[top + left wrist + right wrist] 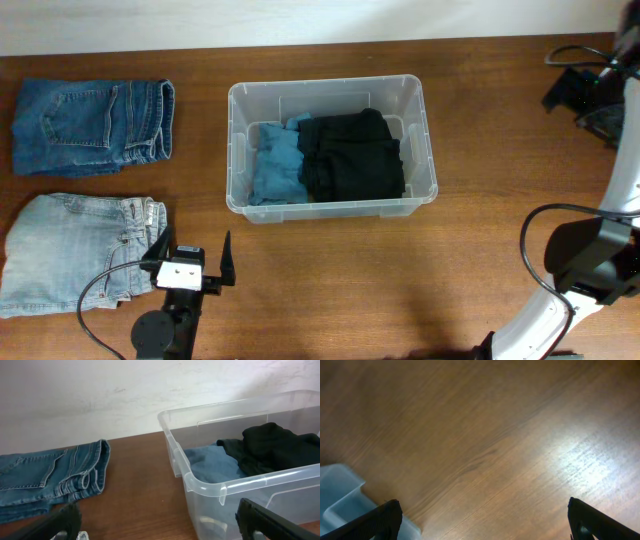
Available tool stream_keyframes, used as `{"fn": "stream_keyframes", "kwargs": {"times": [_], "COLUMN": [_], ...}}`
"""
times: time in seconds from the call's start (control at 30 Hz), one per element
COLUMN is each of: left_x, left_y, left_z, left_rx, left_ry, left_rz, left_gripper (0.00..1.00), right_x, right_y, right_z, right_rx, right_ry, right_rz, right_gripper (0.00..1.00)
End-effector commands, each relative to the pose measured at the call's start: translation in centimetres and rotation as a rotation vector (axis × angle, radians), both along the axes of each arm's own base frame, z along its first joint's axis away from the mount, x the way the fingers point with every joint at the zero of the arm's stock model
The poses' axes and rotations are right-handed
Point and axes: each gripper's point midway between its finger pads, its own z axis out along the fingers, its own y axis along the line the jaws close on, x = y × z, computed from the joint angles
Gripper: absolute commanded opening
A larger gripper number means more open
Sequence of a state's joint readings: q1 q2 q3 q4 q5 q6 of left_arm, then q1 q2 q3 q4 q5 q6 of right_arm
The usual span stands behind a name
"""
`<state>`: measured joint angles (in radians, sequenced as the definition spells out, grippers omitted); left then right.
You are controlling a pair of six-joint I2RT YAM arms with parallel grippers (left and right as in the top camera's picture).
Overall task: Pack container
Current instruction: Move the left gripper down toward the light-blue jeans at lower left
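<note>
Altogether — one container (pixel 233 150), two garments (pixel 350 155) inside; two jeans (pixel 90 125) outside.

Brown wooden table (pixel 480 150), white wall (pixel 90 395)

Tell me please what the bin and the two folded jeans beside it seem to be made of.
The container: clear glossy plastic, it seems; the clothes inside show through its walls. The dark blue jeans and the light blue jeans: matte denim, judging by stitched seams and pockets.

Robot lab bench: bare wooden table (pixel 480 230), plain white wall (pixel 100 390), cabled arms (pixel 598 258).
</note>
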<state>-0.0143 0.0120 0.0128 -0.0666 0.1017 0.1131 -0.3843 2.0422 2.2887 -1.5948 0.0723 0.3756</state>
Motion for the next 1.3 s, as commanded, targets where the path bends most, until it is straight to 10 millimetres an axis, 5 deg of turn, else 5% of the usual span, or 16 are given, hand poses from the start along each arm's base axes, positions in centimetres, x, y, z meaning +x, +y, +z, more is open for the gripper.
{"fn": "stream_keyframes", "kwargs": {"times": [0.0, 0.47, 0.63, 0.87, 0.97, 1.27], "left_x": [0.0, 0.0, -0.5, -1.4, -0.2, 7.7], "left_y": [0.0, -0.1, -0.1, 2.3, 4.5, 7.7], "left_z": [-0.1, 0.3, 5.9, 11.5, 15.2, 18.8], "left_rx": [0.015, 0.014, 0.015, 0.087, 0.087, 0.109], "left_ry": [0.0, -0.019, -0.195, -0.119, 0.008, 0.377], "left_rz": [-0.003, -0.011, -0.009, 0.105, 0.188, 0.169], "left_gripper": [0.99, 0.99, 0.99, 0.99, 1.0, 0.99], "right_x": [-0.2, 0.0, 0.0, 0.0, 0.0, 0.0], "right_y": [-0.8, -0.9, -0.9, -0.9, -0.9, -0.9], "right_z": [-1.9, -2.7, -2.7, -2.7, -2.7, -2.7], "right_rx": [0.012, 0.014, 0.014, 0.014, 0.014, 0.014], "right_ry": [0.043, 0.048, 0.048, 0.047, 0.047, 0.047], "right_rz": [-0.045, -0.047, -0.046, -0.047, -0.046, -0.047], "right_gripper": [0.98, 0.98, 0.98, 0.98, 0.98, 0.98]}}
